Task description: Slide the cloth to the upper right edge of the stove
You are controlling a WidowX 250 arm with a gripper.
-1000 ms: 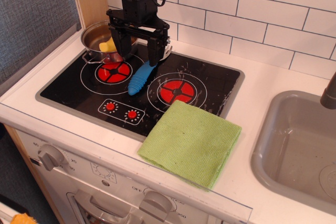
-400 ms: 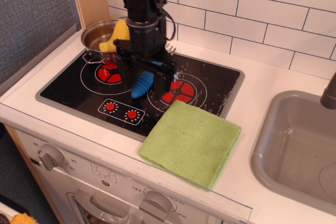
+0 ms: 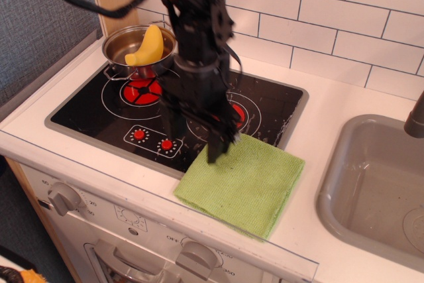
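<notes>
A white countertop (image 3: pixel 344 107) runs across the scene, backed by a white tiled wall (image 3: pixel 318 11); a grey sink (image 3: pixel 371 190) is set into it at the right, with part of a dark tap (image 3: pixel 416 118) at the frame's edge; below the counter's front edge sits a toy oven front with grey knobs (image 3: pixel 64 197).

The stove (image 3: pixel 86 107), a glossy black cooktop with a grey rim, lies in the left half of the counter; two red burner marks in white rings show on it, the right one (image 3: pixel 240 113) partly hidden by the arm; two small red dials (image 3: pixel 139 135) sit near its front edge.

The black robot arm (image 3: pixel 195 24) reaches down from the top of the frame over the middle of the stove; its gripper (image 3: pixel 192 144) hangs low at the stove's front edge; the fingers stand apart, one finger (image 3: pixel 217 140) with its tip at the cloth's upper left corner, the other over the black glass near the dials.

The cloth (image 3: pixel 248 180), light green and roughly square, lies flat on the counter at the stove's front right corner, its upper corner overlapping the rim; most of it rests off the stove.

A steel pot (image 3: pixel 119 48) stands at the back left burner; a yellow banana-shaped toy (image 3: pixel 149 46) leans inside it.
</notes>
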